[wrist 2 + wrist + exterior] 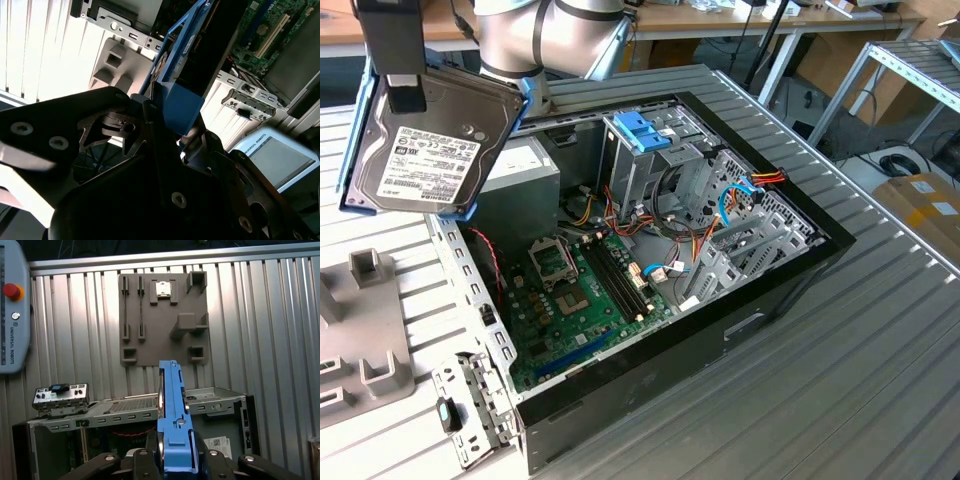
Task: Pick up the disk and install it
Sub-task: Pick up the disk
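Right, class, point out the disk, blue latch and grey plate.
disk (430, 160), exterior view, its white label
blue latch (642, 130), exterior view, its top face
grey plate (155, 335), first wrist view, bare middle

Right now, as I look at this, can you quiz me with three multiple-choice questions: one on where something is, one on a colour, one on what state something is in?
1. Where is the disk?
A. Raised in the air near the open computer case
B. Slotted inside that case
C. Lying on a shelf

2. What colour is the frame around its edges?
A. Red
B. Yellow
C. Blue

3. What state is the gripper in?
A. Open and empty
B. Shut on the disk
C. Shut on a cable

Answers:
1 A: in the exterior view the disk hangs clear of the case, label facing out.
2 C: the blue rim shows in both wrist views.
3 B: in the first wrist view the gripper clamps the frame from both sides.
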`<state>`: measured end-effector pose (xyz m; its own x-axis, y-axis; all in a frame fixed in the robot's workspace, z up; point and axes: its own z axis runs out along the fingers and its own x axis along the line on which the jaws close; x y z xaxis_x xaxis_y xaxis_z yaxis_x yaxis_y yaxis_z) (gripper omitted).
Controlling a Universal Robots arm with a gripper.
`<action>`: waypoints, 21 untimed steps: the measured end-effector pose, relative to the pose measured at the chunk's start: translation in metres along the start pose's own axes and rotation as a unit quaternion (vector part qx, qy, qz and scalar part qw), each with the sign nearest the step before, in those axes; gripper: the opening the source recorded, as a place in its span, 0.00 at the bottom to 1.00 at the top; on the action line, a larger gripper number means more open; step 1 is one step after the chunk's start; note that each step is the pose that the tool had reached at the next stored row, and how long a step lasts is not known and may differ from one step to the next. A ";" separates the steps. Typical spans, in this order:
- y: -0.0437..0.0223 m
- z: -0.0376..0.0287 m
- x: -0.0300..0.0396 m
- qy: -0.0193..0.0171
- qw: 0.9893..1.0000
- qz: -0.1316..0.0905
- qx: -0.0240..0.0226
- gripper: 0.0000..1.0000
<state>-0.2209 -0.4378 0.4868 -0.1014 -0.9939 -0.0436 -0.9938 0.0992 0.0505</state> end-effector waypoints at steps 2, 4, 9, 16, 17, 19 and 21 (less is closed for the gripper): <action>0.0004 0.0002 0.0001 0.000 1.000 0.000 0.000 0.37; 0.0008 0.0005 0.0001 0.000 1.000 0.000 0.000 0.37; 0.0016 0.0013 0.0002 0.000 1.000 0.000 0.000 0.37; 0.0024 0.0027 0.0004 0.000 1.000 0.000 0.000 0.37; 0.0024 0.0029 0.0004 0.000 1.000 0.000 0.000 0.37; 0.0024 0.0032 0.0004 0.000 1.000 0.000 0.000 0.37; 0.0024 0.0036 0.0004 0.000 1.000 0.000 0.000 0.37</action>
<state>-0.2234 -0.4378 0.4833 -0.1014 -0.9939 -0.0436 -0.9938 0.0992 0.0505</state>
